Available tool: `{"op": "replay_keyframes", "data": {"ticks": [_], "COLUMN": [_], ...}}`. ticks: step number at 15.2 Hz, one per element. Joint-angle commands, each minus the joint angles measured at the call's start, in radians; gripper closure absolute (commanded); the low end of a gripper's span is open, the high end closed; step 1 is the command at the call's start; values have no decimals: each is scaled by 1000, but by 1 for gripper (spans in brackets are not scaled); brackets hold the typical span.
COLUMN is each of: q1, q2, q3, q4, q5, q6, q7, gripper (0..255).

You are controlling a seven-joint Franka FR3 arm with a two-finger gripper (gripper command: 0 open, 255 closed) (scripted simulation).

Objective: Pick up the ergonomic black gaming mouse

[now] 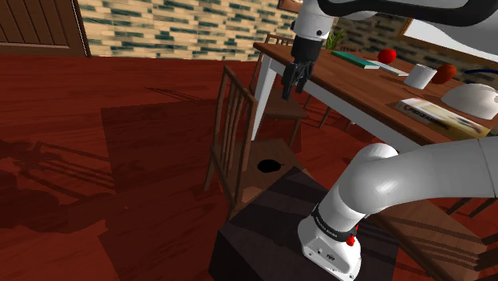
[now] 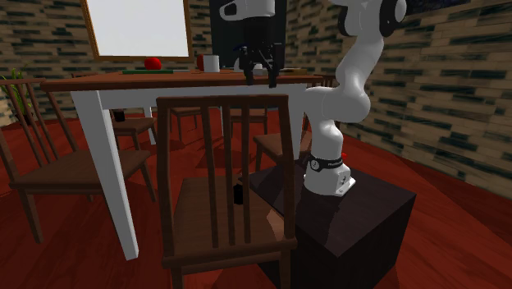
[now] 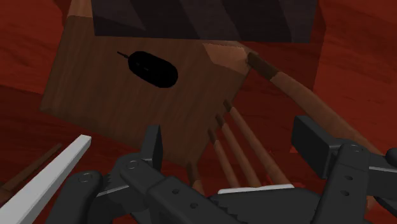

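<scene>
- Two black fingers [image 3: 153, 143] of the gripper [image 3: 232, 143] stand wide apart, with nothing between them and nothing held.
- The black mouse [image 3: 153, 69] lies flat on the brown wooden seat of a chair [image 3: 95, 102], ahead of the open fingers and well apart from them. A thin dark line juts from one end of it.
- In the shoulder view the gripper [image 1: 294, 89] hangs in the air, pointing down, just beside the near edge of the table [image 1: 359, 92]. The mouse [image 1: 270, 166] sits at about 6 o'clock from it, far below on the seat.
- In the second exterior view the mouse [image 2: 239, 194] shows as a small dark shape between the slats of the chair's back, again at 6 o'clock from the gripper [image 2: 262, 80].
- The table has a brown top and white legs. On it stand a white mug [image 2: 211, 62] and, at the mug's 9 o'clock in the second exterior view, a red apple [image 2: 152, 62].
- The dark stand [image 1: 263, 231] sits at 6 o'clock from the chair seat in the shoulder view, touching or almost touching it.
</scene>
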Motion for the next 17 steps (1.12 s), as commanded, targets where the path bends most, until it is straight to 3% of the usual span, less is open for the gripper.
{"op": "replay_keyframes", "data": {"ticks": [1, 10, 17], "q1": [0, 30, 42], "q2": [0, -42, 69], "q3": [0, -161, -322], "q4": [0, -301, -450], "q5": [0, -106, -205], "q6": [0, 284, 560], "q7": [0, -319, -577], "gripper": [0, 0, 0]}}
